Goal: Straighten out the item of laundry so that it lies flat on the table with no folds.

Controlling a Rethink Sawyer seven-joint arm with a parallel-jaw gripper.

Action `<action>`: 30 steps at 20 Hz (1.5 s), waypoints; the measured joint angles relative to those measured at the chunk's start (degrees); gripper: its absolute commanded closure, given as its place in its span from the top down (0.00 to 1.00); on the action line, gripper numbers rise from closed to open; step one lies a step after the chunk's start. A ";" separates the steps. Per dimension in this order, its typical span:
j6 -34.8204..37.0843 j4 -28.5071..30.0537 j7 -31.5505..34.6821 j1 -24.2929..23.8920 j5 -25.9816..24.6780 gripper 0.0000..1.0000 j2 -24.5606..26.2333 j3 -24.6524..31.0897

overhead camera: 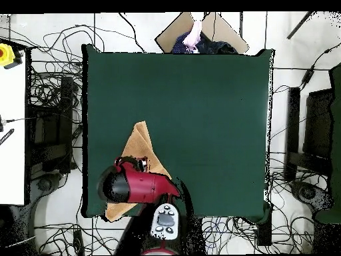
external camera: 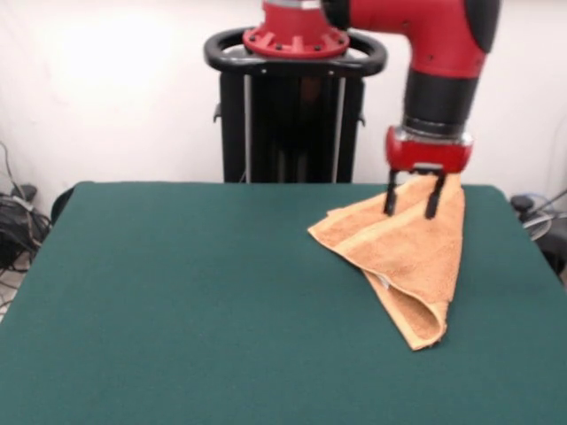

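The small orange-tan terry-cloth hand towel (external camera: 409, 257) is anything but flat right now. In the front view it sits bunched into a rough triangle on the dark green felt-covered tabletop (external camera: 177, 310), over toward the picture's right and close to the edge nearest the robot's pedestal. Its upper part lies below the gripper (external camera: 413, 209), and a folded point trails down toward the camera. A fold line runs diagonally across it, with one layer lapped over another, and there's a speck of white (probably the label) peeking out along that inner edge.

The red and black arm is over the towel's far end. The two dark fingers (external camera: 390, 193) stand a little apart, open in the air above the cloth. They don't pinch the fabric; the cloth lies on the table beneath them.

Overhead, the arm's red body covers the middle of the towel (overhead camera: 138, 143). One tapering point shows on the side away from the base and another patch near the tabletop's edge by the base, possibly hanging just over it.

Progress, then: early going, I'd judge. The towel is doubled over, with no side spread out. Still to do is opening that diagonal fold, pulling the corners apart and laying the whole rectangle smooth, ideally further in from the edge, where there's plenty of green to work with.
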 measured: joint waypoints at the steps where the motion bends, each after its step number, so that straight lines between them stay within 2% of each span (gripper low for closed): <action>1: -0.39 0.00 0.00 -0.51 -0.53 1.00 0.20 -0.01; 6: -2.15 -0.01 0.00 -4.55 -4.89 1.00 1.17 -0.02; 16: -5.59 -0.03 0.00 -8.21 -11.22 1.00 3.57 -0.02; 23: -14.49 -0.07 0.00 -10.03 -15.56 1.00 10.05 0.04; 30: -16.40 1.21 0.01 -12.82 -18.84 1.00 15.44 0.97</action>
